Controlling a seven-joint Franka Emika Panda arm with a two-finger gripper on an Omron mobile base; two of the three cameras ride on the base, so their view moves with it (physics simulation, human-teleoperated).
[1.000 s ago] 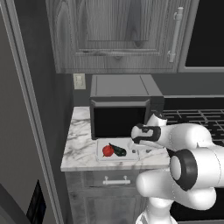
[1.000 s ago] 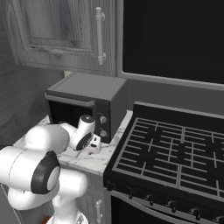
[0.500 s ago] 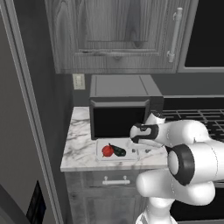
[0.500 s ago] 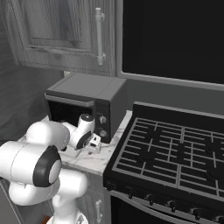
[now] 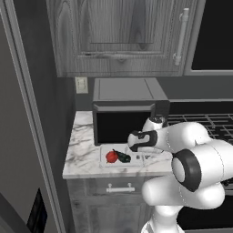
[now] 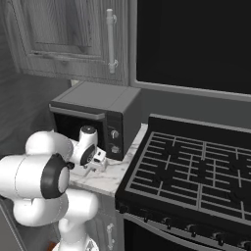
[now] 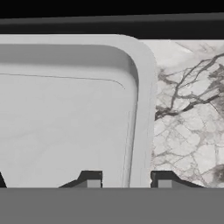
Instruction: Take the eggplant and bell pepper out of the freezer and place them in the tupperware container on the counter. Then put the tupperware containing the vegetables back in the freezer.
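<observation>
The pale tupperware container (image 5: 104,162) lies on the marble counter (image 5: 82,150) in front of the microwave. Inside it, side by side, are the red bell pepper (image 5: 110,156) and the dark eggplant (image 5: 123,157). My gripper (image 5: 144,156) reaches down at the container's right end. In the hand view my gripper (image 7: 127,179) straddles the container's rim (image 7: 142,109), one fingertip (image 7: 89,179) inside the tray and the other on the counter (image 7: 188,109) side, with a clear gap between the inner fingertip and the wall. From the right base view the gripper (image 6: 100,164) is low over the counter. The freezer's (image 5: 22,136) grey face rises at the left.
A black-fronted microwave (image 5: 123,123) stands right behind the container, also visible as the microwave (image 6: 98,112) in the right base view. Black stove grates (image 6: 196,166) border the counter on the right. Wood-grain wall cabinets (image 5: 123,36) hang overhead.
The jaws are still open around the container's rim. The arm has moved left, and the vegetables have hardly moved.
</observation>
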